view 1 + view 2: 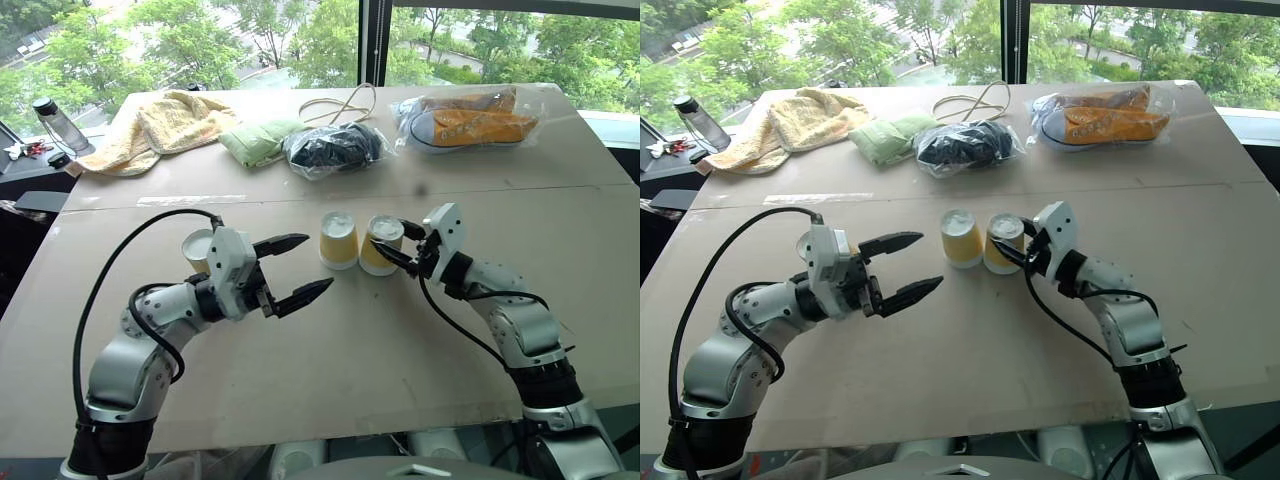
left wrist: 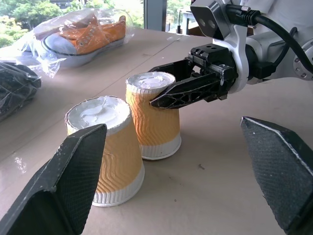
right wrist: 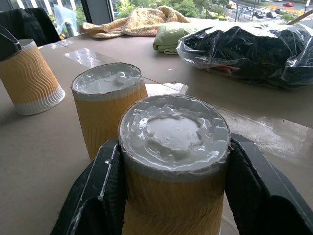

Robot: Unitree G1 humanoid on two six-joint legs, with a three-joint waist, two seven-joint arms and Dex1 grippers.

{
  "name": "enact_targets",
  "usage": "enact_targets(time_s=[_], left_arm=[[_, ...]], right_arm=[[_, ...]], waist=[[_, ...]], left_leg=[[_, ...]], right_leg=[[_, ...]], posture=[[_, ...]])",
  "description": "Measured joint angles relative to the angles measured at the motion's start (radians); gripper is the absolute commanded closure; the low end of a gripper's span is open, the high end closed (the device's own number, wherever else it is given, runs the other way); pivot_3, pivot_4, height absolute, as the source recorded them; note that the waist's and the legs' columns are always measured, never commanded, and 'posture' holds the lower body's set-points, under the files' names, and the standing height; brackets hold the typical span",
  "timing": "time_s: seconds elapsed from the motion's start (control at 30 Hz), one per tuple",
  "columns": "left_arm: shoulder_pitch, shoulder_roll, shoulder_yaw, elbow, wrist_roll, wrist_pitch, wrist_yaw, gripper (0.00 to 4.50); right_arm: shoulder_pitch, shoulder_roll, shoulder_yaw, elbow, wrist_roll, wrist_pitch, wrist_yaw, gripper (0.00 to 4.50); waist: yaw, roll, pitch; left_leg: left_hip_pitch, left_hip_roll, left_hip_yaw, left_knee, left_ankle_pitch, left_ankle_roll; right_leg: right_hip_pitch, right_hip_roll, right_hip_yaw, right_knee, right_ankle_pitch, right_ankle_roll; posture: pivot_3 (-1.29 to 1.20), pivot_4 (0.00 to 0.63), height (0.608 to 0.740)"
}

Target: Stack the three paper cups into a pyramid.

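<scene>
Right hand (image 1: 405, 252) clamped on the right cup (image 1: 381, 244), upside down on the tabletop (image 1: 350, 370) just beside the middle cup (image 1: 338, 239); third cup (image 1: 198, 249) sits behind the wide-open left hand (image 1: 296, 268), nearer that arm.

The third cup (image 1: 198, 247) sits behind the left fingers (image 1: 305, 294), its lower half hidden by that wrist. The right fingers (image 3: 254, 186) cover both sides of the cup (image 3: 174, 161) between them, and its bottom is cut off. Wrinkled plastic blurs the dark bundle (image 1: 333, 150) beyond the fingers.
</scene>
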Motion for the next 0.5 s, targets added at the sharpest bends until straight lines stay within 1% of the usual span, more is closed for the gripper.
enact_targets(time_s=[0.03,0.13,0.17,0.3,0.4,0.5], left_arm=[[0.000,0.001,0.000,0.000,0.000,0.000,0.000,0.00],[0.000,0.002,0.000,0.000,0.000,0.002,0.008,0.00],[0.000,0.002,0.001,0.000,0.001,0.009,0.027,0.00],[0.000,-0.014,0.015,0.001,0.027,0.031,0.121,0.00],[0.032,-0.121,0.062,-0.051,0.039,0.020,0.258,0.00],[0.122,-0.251,0.090,-0.164,0.080,-0.038,0.407,0.00]], right_arm=[[0.000,0.000,0.000,0.000,0.000,0.000,0.000,1.43],[0.000,0.006,0.002,0.000,-0.001,0.000,0.000,0.10],[0.000,0.006,0.002,0.000,-0.001,-0.001,0.000,0.04],[0.000,0.007,0.002,0.000,-0.005,-0.023,0.001,0.04],[0.008,0.004,-0.012,-0.008,0.010,-0.047,0.014,0.04],[0.045,-0.022,-0.047,-0.060,0.071,-0.094,0.091,0.04]], waist=[[0.000,0.000,0.000],[0.000,0.000,0.000],[0.000,0.000,0.000],[0.000,0.000,0.000],[0.000,0.000,0.000],[0.001,0.000,0.000]], left_leg=[[0.000,0.000,0.000,0.000,0.000,0.000],[0.000,0.000,0.000,0.000,0.000,0.000],[0.000,0.000,0.000,0.000,0.000,0.000],[0.000,0.000,0.000,0.000,0.000,0.000],[-0.001,0.001,0.000,0.000,0.000,0.000],[-0.002,0.001,0.000,0.000,0.000,0.000]], right_leg=[[0.000,0.000,0.000,0.000,0.000,0.000],[0.000,0.000,0.000,0.000,0.000,0.000],[0.000,0.000,0.000,0.000,0.000,0.000],[0.000,0.000,0.000,0.000,0.000,0.000],[0.000,-0.001,0.000,-0.001,0.000,0.000],[0.000,-0.003,0.001,-0.001,0.000,0.000]], posture=[[0.00,0.150,0.740],[0.00,0.150,0.740],[0.00,0.150,0.740],[0.00,0.150,0.740],[0.00,0.150,0.740],[0.00,0.150,0.740]])
